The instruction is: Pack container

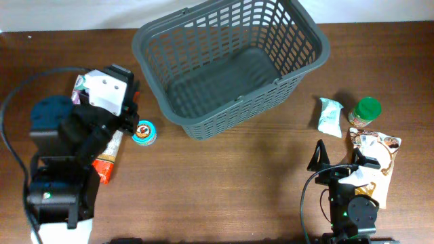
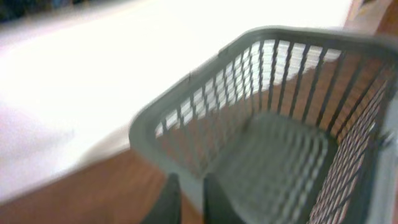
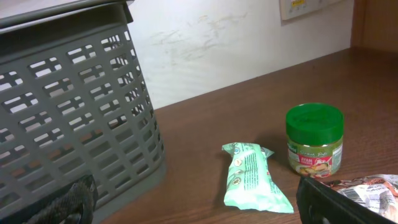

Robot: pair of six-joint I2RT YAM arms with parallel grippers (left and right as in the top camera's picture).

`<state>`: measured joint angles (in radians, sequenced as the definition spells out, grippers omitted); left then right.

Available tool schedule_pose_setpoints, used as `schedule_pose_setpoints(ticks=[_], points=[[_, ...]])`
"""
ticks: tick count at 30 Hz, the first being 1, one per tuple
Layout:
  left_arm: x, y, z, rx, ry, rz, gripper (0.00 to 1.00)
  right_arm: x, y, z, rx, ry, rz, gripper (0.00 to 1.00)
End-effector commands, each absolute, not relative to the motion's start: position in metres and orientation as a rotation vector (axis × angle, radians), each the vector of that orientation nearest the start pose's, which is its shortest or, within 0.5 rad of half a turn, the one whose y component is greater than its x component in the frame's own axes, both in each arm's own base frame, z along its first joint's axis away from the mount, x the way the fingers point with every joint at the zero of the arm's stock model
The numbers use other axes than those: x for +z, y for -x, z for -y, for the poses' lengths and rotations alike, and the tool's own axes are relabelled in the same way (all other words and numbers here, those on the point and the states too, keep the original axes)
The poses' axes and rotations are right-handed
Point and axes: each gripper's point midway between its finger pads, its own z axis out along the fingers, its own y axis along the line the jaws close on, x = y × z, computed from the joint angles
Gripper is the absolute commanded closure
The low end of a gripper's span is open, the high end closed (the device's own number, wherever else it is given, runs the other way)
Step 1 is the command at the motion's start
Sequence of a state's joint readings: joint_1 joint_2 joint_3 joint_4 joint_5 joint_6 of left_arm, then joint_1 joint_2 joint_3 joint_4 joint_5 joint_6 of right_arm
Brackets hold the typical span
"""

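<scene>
Overhead: finds the basket (image 1: 230,64) upright at the far middle of the table (image 1: 230,190), bare down to its solid bottom. Judged from that, packing barely begun: nothing in, everything left to load.

Waiting on the left side: a small round tin (image 1: 144,132) just off the basket's near corner, and a red packet (image 1: 108,161) half hidden under the arm. Waiting on the right side, well apart from the basket: a mint packet (image 1: 330,115), a green-lidded jar (image 1: 366,112) just beside it, and a white pouch (image 1: 377,150) nearer the arm.

Left gripper (image 1: 131,114): raised well above the tin's height, close to the basket's left end. Seen from its wrist, blurred: fingers (image 2: 168,200) pressed almost together, pointing at the basket's rim and interior. Nothing visibly pinched between them; too smeared to rule out a thin item, and from above the wrist body covers the tips. Not touching the tin.

Right gripper (image 1: 337,161): spread as wide as it goes, holding nothing, touching nothing. From its wrist, facing the mint packet and jar, with the basket's slotted wall off to the left.

Likely next, as a guess only: lift one loose item and carry it over the rim.
</scene>
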<state>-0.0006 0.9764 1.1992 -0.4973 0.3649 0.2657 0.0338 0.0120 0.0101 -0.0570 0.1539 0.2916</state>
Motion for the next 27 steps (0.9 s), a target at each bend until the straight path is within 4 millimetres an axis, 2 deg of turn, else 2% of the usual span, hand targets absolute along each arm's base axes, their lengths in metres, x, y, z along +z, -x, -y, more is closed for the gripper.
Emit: schedule_pose_setpoints(ticks=[1,3,7,13,14,17,18,20,25,27], points=[[0.395,-0.324,0.096,-0.245,-0.590,-1.717,0.98,0.159,-0.245,0.020,0.117,-0.336,-1.600,0.01],[0.380,-0.333,0.121,-0.311,-0.648,-1.753,0.98,0.159,-0.245,0.020,0.117,-0.336,-1.600,0.01],[0.348,-0.360,0.151,-0.398,-0.642,-1.879,0.98,0.159,-0.245,0.020,0.116,-0.336,-1.600,0.01],[0.318,-0.374,0.178,-0.409,-0.700,-2.001,0.98,0.161,-0.245,0.019,0.125,-0.340,-1.592,0.01],[0.313,-0.377,0.181,-0.404,-0.704,-2.023,0.99,0.166,-0.246,0.015,0.181,-0.351,-1.573,0.01],[0.309,-0.383,0.176,-0.362,-0.685,-2.058,0.98,0.191,-0.246,-0.004,0.479,-0.434,-1.459,0.01],[0.309,-0.384,0.175,-0.353,-0.680,-2.061,0.99,0.200,-0.245,-0.014,0.531,-0.389,-1.443,0.01],[0.308,-0.387,0.170,-0.319,-0.663,-2.068,0.98,0.218,-0.239,-0.035,0.552,-0.215,-1.463,0.01],[0.302,-0.388,0.160,-0.271,-0.625,-2.110,0.98,0.256,-0.235,-0.043,0.538,-0.162,-1.546,0.01],[0.299,-0.390,0.153,-0.279,-0.576,-2.134,0.98,0.281,-0.244,-0.055,0.525,-0.060,-1.640,0.01]])
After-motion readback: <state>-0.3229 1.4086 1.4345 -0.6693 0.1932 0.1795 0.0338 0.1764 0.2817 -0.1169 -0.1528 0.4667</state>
